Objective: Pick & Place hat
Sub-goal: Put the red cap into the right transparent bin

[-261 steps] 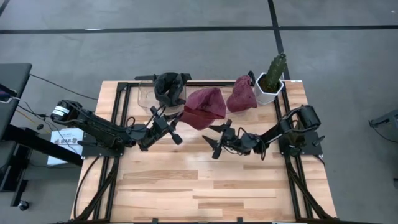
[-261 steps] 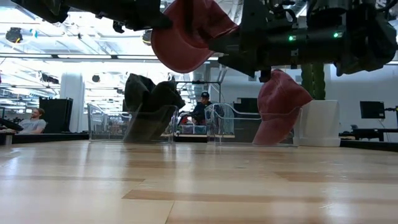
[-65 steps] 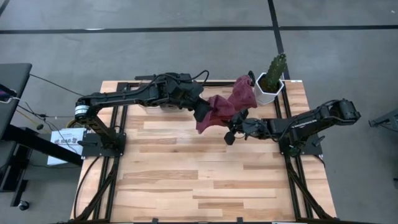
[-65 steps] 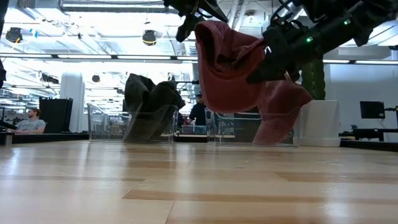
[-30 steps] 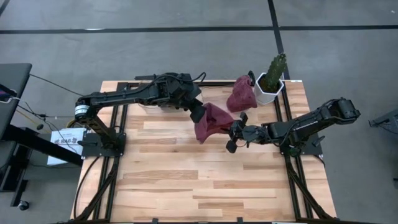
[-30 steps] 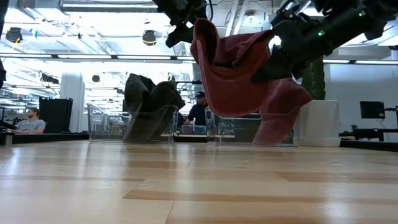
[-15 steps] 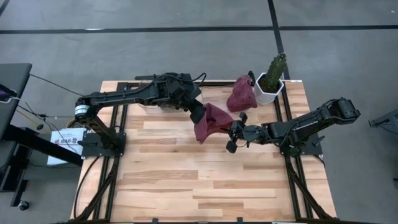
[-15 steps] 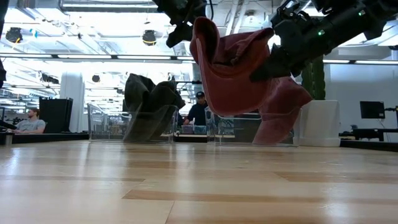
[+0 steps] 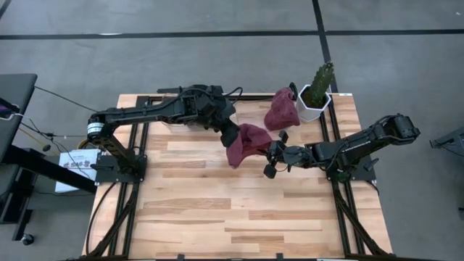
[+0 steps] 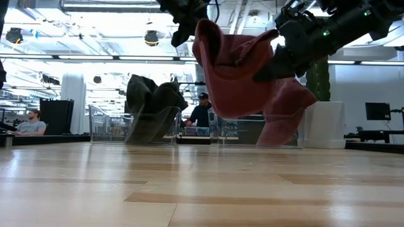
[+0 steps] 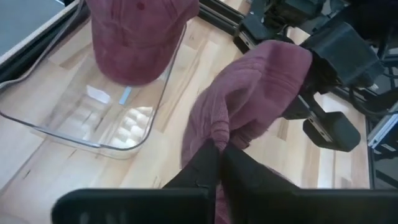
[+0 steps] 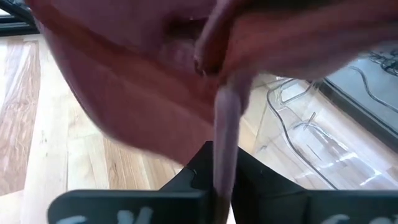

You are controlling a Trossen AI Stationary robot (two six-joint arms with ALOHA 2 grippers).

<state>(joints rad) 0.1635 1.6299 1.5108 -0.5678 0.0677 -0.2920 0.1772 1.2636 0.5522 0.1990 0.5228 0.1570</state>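
Note:
A maroon hat [image 9: 245, 143] hangs in the air over the far middle of the table, held from two sides. My left gripper [image 9: 230, 135] is shut on its left edge, and my right gripper [image 9: 270, 149] is shut on its right side. In the low view the hat [image 10: 233, 75] sags as a pouch between the two, well clear of the wood. A second maroon hat [image 9: 281, 109] rests in a clear bin [image 11: 93, 124] at the far edge. A dark hat [image 10: 151, 101] sits in another clear bin to its left. My left gripper pinches a bunched fold of the hat's edge [image 11: 219, 138] between its two fingers, coming slantwise from the far left and above. The hat hangs below, off the table. My right gripper pinches a narrow strip of the hat's cloth [image 12: 227, 124] between its fingers, reaching in roughly level from the table's right. The rest of the hat droops in front of it.
A cactus in a white pot [image 9: 317, 93] stands at the far right corner, just to the right of the second hat. Bare wood [image 9: 239, 210] stretches from the middle to the near edge. People sit in the room beyond the table.
My left gripper has shut on the hat's left edge, after moving to the right and turning. The hat has come to hang between both grippers, and has shifted with them.

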